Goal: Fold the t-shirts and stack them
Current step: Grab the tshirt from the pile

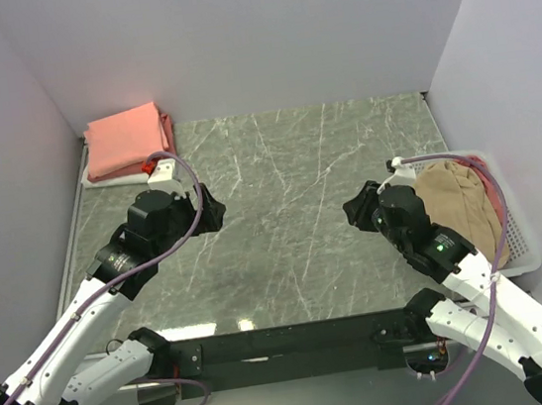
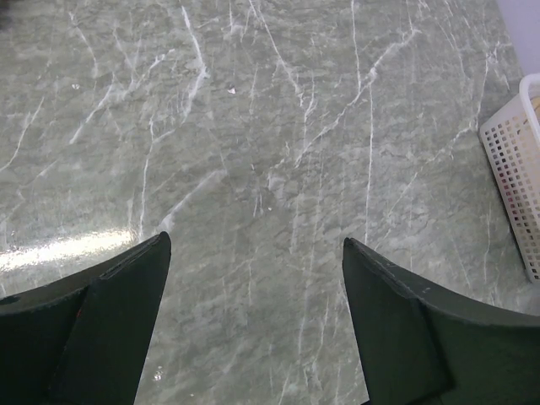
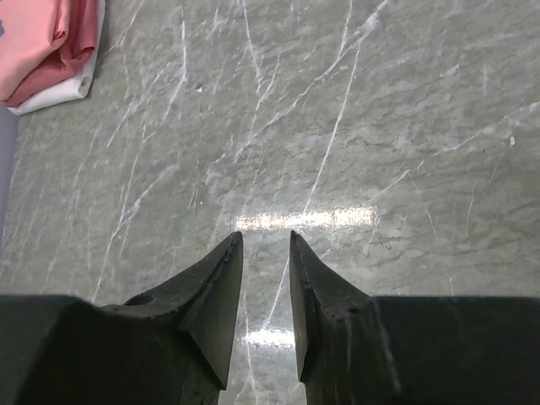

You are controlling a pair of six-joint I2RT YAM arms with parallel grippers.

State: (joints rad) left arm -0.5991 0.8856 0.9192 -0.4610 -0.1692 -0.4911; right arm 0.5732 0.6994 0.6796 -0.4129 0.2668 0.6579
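Note:
A folded stack of t-shirts lies in the far left corner, salmon-pink on top, a darker red and a white one beneath; its edge shows in the right wrist view as the stack. A tan t-shirt lies crumpled in the white basket on the right, with a bit of red fabric behind it. My left gripper hovers over bare marble, jaws wide apart and empty. Left of the basket, my right gripper holds its jaws narrowly apart with nothing between them.
The green marble tabletop is walled in by pale panels at the back and both sides. The basket's slatted corner shows at the right edge of the left wrist view. A black rail with the arm bases runs along the near edge.

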